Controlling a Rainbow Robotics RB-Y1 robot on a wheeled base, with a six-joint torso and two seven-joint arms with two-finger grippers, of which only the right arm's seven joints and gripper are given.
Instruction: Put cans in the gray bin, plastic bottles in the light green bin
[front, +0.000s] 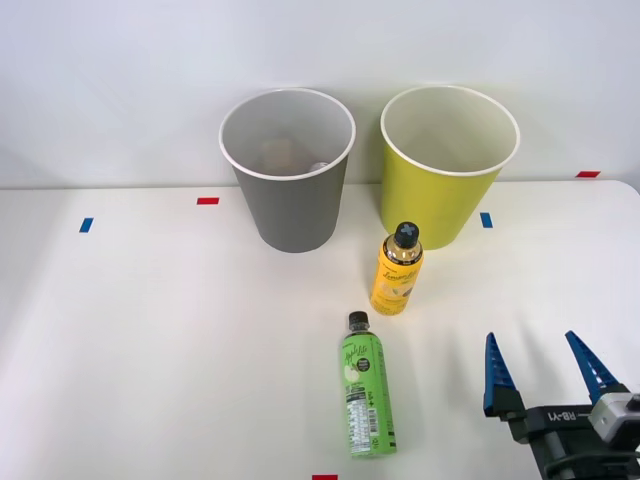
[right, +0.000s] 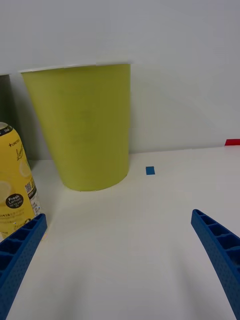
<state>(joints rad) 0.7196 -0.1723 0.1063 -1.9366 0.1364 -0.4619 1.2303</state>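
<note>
The gray bin (front: 290, 180) and the green bin (front: 445, 170) stand side by side at the back of the tabletop (front: 150, 350), just apart from each other. Something pale and reddish lies in the bottom of the gray bin; it may be the can, but it is too indistinct to say, and no can stands on the tabletop. Both bottles are still out, so the plastic half of the job looks undone. The yellow bottle (front: 397, 270) stands upright just in front of the green bin, near its base. The green bottle (front: 366, 385) lies on its side nearer the robot, cap pointing toward the bins. The claw (front: 545, 375) sits low at the front right of the tabletop, its blue fingers (front: 497, 372) spread wide apart and holding nothing; in the wrist view the yellow bottle shows just beside one finger. There is open room between the claw and both bottles, and the tabletop's right edge is well clear. The tall rim of the green bin is the edge to lift over, and the yellow bottle so close to it leaves little slack behind.
</note>
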